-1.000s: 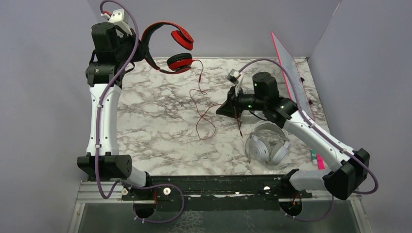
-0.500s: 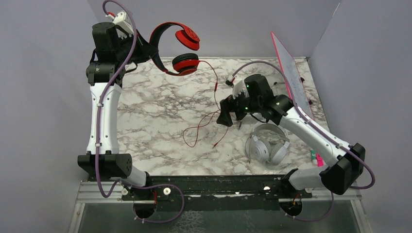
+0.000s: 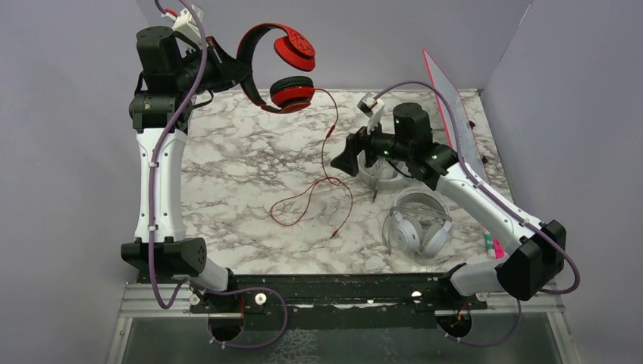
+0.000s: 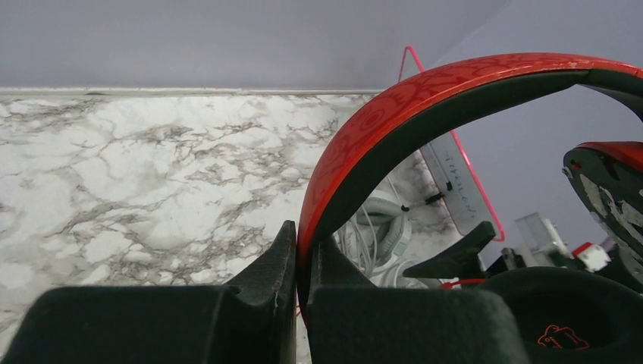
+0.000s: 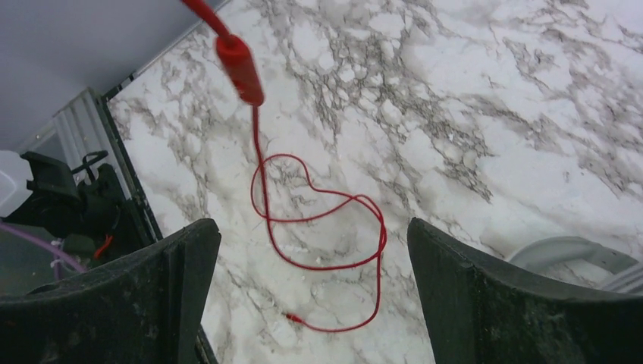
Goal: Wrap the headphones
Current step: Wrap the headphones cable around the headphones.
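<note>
From above, your left arm stands tall at the far-left corner, its left fingers (image 3: 231, 70) clamped on the headband of the red-and-black over-ear headphones (image 3: 292, 91), which hang in the air over the white, grey-veined marble tabletop (image 3: 243, 174). Their thin red cable (image 3: 303, 201) drops from the lower cup and lies in loose loops on the marble. Your right arm reaches low toward the centre, right fingers (image 3: 343, 161) beside the cable. A light grey headset (image 3: 377, 178) lies under that arm, and rounded white-silver headphones (image 3: 417, 227) sit nearer the bases.

In the left wrist view, matte black padded fingers (image 4: 250, 303) pinch the glossy, patterned red band (image 4: 425, 91).

In the right wrist view, the fingers (image 5: 152, 296) stand wide apart with nothing in them, the cable (image 5: 318, 220) looped on the marble below.
</note>
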`<state>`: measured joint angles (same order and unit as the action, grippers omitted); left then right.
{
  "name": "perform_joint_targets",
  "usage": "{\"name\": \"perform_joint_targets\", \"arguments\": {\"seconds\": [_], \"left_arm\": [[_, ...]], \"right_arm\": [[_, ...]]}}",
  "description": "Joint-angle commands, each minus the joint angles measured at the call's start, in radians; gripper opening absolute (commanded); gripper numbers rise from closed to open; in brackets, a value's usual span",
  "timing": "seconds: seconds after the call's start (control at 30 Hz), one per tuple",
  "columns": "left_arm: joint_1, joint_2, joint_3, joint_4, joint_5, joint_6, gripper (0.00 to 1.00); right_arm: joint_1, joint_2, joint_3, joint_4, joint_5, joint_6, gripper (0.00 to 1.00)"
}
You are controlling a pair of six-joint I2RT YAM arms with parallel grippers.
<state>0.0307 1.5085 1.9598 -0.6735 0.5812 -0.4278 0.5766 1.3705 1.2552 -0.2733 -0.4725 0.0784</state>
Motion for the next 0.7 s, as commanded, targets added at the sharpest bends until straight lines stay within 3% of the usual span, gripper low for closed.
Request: {"name": "perform_joint_targets", "arguments": {"seconds": [0.0,0.33,0.67], "left_arm": [[0.000,0.004,0.066,0.065,0.083,-0.075,0.00],[0.001,0.029,0.133,0.133,0.129,-0.162,0.00],[-0.005,0.037,0.108,0.191,0.174,-0.225,0.00]], "right_arm": [[-0.002,-0.014,-0.111,0.299,-0.002,0.038,0.98],[-0.003,0.013,-0.356,0.701,-0.226,0.147,0.92],[-0.002,0.118,-0.399,0.914,-0.433,0.175,0.89]]}}
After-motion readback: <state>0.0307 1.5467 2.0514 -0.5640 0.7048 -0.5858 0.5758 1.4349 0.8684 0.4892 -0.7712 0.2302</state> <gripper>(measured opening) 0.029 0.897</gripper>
